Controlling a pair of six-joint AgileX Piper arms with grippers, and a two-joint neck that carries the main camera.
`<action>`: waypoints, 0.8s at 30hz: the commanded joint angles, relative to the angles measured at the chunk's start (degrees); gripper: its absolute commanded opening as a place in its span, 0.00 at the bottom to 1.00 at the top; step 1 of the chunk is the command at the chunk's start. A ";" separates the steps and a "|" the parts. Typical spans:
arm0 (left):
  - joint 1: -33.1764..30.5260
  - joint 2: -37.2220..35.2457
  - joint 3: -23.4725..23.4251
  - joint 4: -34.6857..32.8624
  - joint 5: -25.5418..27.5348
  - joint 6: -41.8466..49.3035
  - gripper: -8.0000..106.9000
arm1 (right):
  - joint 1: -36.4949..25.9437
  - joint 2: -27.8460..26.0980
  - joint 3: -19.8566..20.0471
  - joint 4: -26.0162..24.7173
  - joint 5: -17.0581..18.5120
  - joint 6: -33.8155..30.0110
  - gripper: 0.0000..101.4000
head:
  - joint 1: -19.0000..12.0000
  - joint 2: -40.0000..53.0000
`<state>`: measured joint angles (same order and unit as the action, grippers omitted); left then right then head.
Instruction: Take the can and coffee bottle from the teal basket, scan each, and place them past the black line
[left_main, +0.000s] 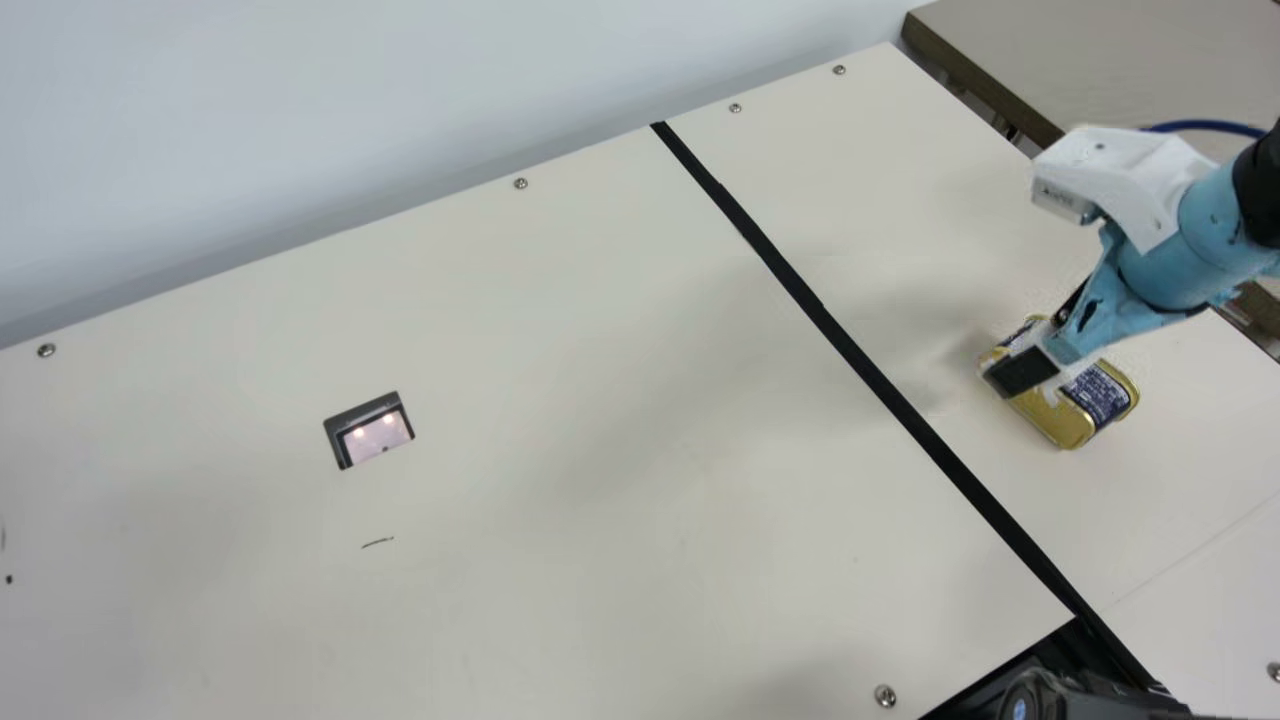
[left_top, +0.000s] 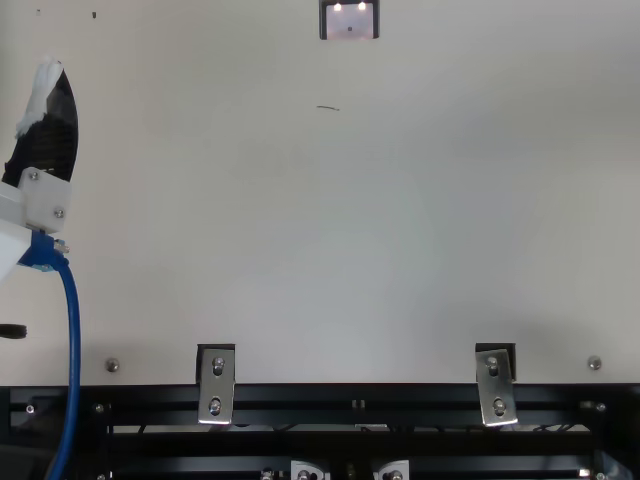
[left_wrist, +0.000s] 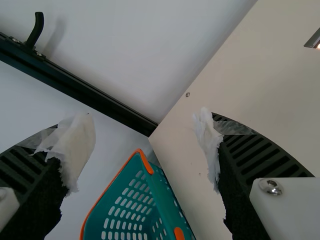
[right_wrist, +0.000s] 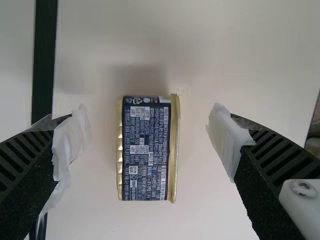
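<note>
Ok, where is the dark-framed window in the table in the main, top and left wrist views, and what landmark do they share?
Main view: the dark-framed window, left of centre.
Top view: at the top edge, just right of centre.
Left wrist view: high on the right edge, cut off.
Shared landmark: the cream table around it.
</note>
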<state>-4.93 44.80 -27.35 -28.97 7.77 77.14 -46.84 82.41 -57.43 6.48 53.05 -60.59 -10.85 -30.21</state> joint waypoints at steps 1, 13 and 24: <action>0.00 0.00 0.00 0.00 0.00 0.00 0.85 | 1.14 -1.71 -0.92 0.70 1.34 -0.19 1.00 | -1.57 -0.51; 0.00 0.00 0.00 0.00 0.00 0.00 0.85 | 9.97 -10.87 -5.79 6.60 9.57 0.72 1.00 | -1.57 -0.51; 0.00 0.00 0.00 0.00 0.00 0.00 0.85 | 20.21 -22.09 -7.16 16.72 16.85 9.60 1.00 | -1.57 -0.51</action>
<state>-4.93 44.80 -27.35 -28.97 7.77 77.14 -28.84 61.74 -64.85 21.66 70.31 -53.46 -10.85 -30.21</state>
